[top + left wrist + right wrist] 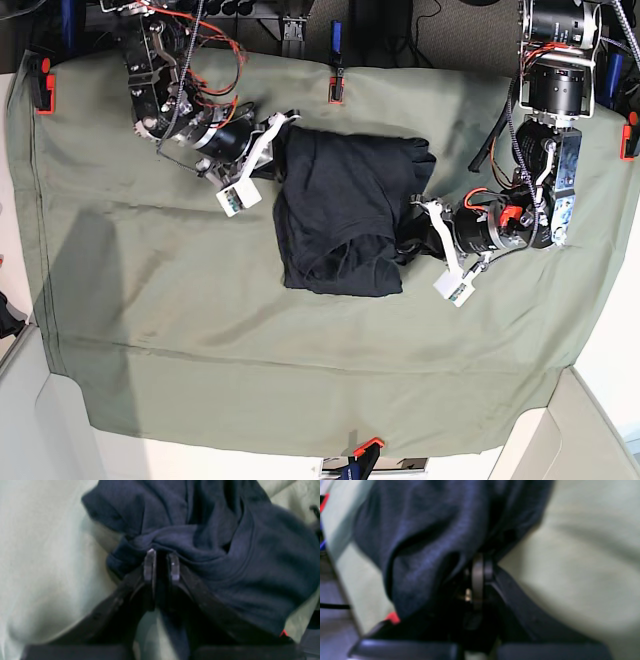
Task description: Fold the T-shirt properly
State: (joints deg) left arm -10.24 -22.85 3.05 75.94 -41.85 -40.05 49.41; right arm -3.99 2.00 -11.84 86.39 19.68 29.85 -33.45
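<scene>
My left gripper (162,563) pinches T-shirt (345,205) edge. My right gripper (480,566) pinches other side. Shirt soft, floppy, light. Best grab hems, corners.

Even, diffuse overhead light fills the base view, sharp across the olive cloth sheet (200,330), with a soft grey shadow pooling at the sheet's left side. The T-shirt (345,205) reads nearly black there, its folds barely distinguishable. Both wrist views are soft and smeared: in the left wrist view the shirt (225,555) is blurred at its edges, the pale cloth (37,567) washed out; the right wrist view is blurrier still, the right gripper (480,567) a dim, underexposed shape.
</scene>
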